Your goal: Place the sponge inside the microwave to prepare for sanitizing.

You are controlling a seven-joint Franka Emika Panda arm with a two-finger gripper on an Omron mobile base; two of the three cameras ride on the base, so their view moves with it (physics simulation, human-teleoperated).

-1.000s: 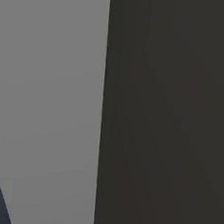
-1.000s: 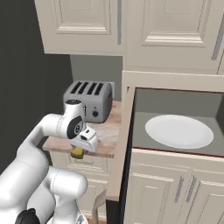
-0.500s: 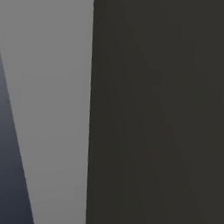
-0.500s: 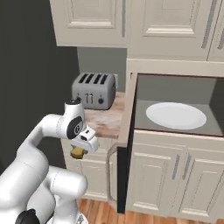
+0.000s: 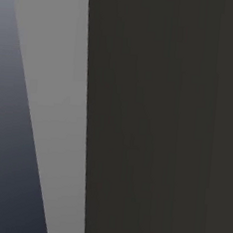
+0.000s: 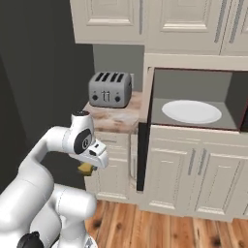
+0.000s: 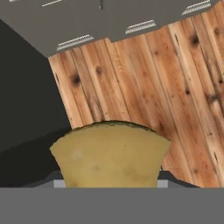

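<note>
Moved: your whole view swung since a second ago, so the base drove (not the things).
Gripper [image 6: 87,167]: clamped on the sponge [image 7: 111,155], held over wood floor [image 7: 175,87].
Microwave [image 6: 196,97]: open, 1 white plate [image 6: 192,112] inside, toaster [image 6: 110,89] beside it.

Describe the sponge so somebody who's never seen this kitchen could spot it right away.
Start at the open microwave with the white round plate, then look left and down past the silver toaster to the white robot arm. The sponge is the small yellow block pinched in its claw, over the wooden floor: the only yellow thing there.
</note>
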